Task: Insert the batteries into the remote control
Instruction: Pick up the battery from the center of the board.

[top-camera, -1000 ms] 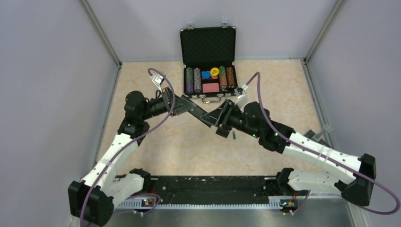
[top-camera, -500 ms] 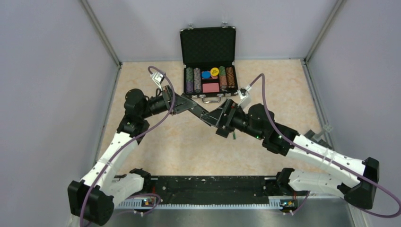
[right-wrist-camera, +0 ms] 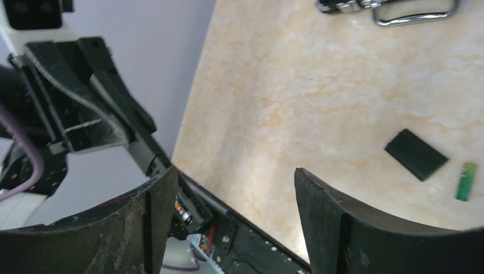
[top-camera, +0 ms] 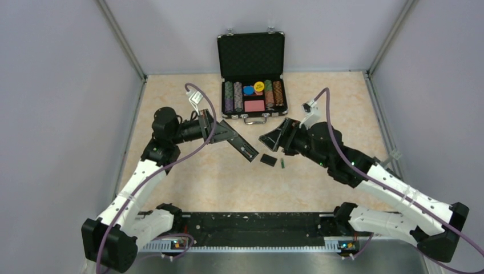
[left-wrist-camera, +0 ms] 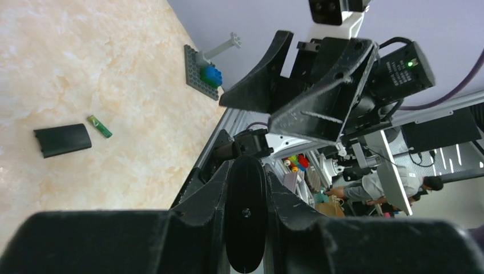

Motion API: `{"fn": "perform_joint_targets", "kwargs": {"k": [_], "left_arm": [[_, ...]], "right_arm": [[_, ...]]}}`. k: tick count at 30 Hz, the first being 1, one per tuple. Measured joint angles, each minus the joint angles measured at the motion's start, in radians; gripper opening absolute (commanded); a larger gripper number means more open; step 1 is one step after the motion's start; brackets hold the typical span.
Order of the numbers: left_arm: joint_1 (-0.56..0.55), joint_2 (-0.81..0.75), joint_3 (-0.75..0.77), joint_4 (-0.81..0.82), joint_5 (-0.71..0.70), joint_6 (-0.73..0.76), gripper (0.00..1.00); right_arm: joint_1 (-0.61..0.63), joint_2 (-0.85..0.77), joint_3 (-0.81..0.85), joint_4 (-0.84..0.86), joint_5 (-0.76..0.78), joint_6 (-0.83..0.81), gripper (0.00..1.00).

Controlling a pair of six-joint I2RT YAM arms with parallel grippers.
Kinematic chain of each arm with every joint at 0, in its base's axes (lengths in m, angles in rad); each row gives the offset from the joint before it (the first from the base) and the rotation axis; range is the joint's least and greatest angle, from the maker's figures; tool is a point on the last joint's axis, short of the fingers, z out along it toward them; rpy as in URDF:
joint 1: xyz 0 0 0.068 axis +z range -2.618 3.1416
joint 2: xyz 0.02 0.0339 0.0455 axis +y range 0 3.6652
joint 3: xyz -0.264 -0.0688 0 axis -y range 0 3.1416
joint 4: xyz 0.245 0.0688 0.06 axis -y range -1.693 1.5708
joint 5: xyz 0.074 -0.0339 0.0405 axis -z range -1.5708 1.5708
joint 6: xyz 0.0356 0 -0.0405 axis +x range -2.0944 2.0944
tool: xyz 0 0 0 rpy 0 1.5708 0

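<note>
Remote control (top-camera: 246, 150) sits at mid-frame, clenched in the left gripper (top-camera: 226, 135). Right gripper (right-wrist-camera: 231, 185) hangs spread and empty. One green battery (top-camera: 282, 164) lies just right of the cover piece (top-camera: 267, 160). Fetching it looks next, and that needs a fine pinch.

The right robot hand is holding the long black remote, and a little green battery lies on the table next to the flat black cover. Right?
Not quite: the left gripper holds the slim black remote control, as the top view shows. The right gripper is open and empty. The small green battery does lie on the table beside the flat black rectangular cover.
</note>
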Motion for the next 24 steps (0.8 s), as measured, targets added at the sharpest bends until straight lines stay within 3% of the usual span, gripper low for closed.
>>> {"fn": "perform_joint_targets", "kwargs": {"k": [7,13,18,24], "left_arm": [[0.0,0.0,0.0,-0.161,-0.006,0.116,0.0],[0.0,0.002,-0.001,-0.217,-0.009,0.135,0.0],[0.0,0.05,-0.01,-0.219,-0.005,0.13,0.0],[0.0,0.064,-0.019,-0.22,-0.001,0.126,0.0]], "right_arm": [[-0.109,0.13,0.052,-0.167,0.051,-0.079,0.47],[-0.167,0.259,-0.024,-0.233,0.094,-0.127,0.46],[-0.17,0.412,-0.079,-0.269,0.123,-0.193,0.37],[-0.172,0.537,-0.082,-0.232,0.122,-0.249,0.33]]}}
